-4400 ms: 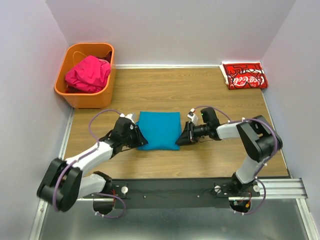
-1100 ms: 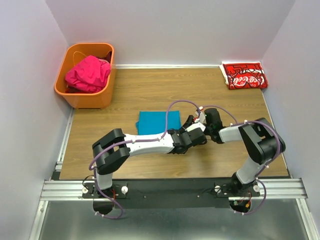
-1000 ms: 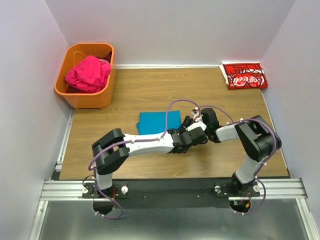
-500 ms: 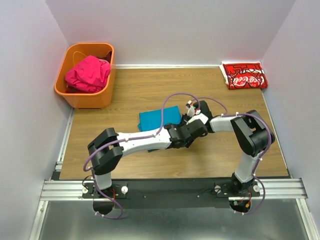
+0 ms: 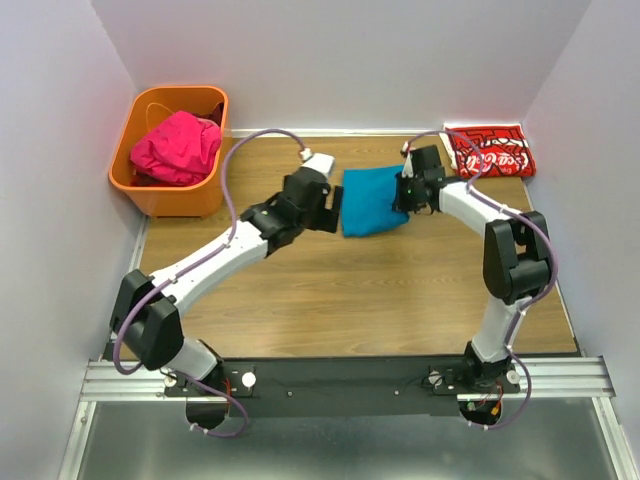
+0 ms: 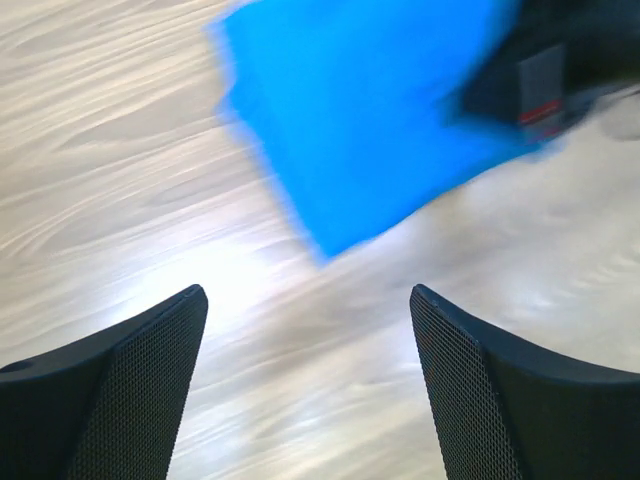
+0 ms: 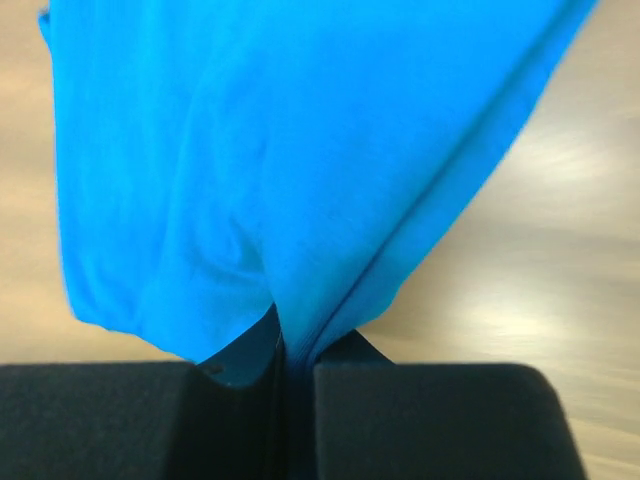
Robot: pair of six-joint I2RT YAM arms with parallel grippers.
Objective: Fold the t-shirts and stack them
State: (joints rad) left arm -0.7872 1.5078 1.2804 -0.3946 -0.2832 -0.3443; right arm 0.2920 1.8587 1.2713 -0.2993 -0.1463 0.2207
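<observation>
Top external: wood-grain bench enclosed by pale walls; right pincer clamps teal t-shirt; left pincer spread wide.

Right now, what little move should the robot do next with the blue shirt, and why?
Probably the right gripper should carry the teal shirt rightward over the red shirt and lower it. Its jaws are shut on the cloth, the left gripper is open and off it, and the red shirt lies folded in the far right corner.
</observation>
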